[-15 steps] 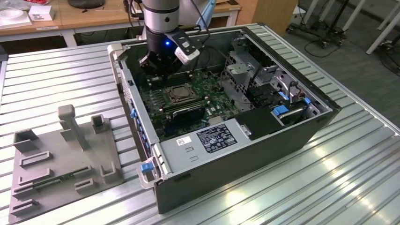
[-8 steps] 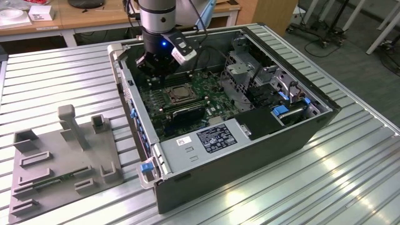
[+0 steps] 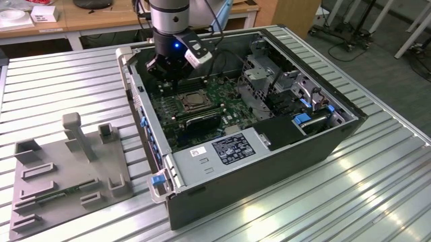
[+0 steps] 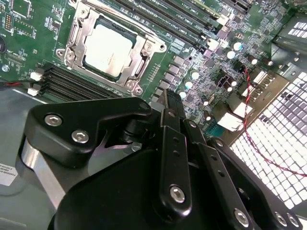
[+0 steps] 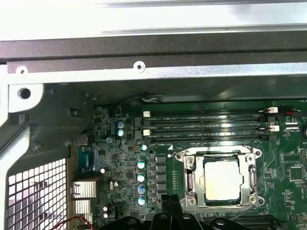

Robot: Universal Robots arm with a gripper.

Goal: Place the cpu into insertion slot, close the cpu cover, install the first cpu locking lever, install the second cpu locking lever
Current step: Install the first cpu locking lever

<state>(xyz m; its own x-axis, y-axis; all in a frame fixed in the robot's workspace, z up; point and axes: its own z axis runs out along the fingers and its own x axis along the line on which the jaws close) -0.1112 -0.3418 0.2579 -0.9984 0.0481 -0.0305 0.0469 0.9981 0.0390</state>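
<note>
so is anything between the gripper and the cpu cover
Nothing visible does. In the second wrist view the gripper hangs just off the cpu cover, which lies over the cpu; only circuit board lies between them.

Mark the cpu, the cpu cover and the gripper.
cpu [image 4: 106, 50]: second wrist view, middle of its metal top.
cpu cover [image 5: 193, 179]: first wrist view, a side bar of the frame.
gripper [image 4: 168, 98]: second wrist view, between its fingertips.
</note>
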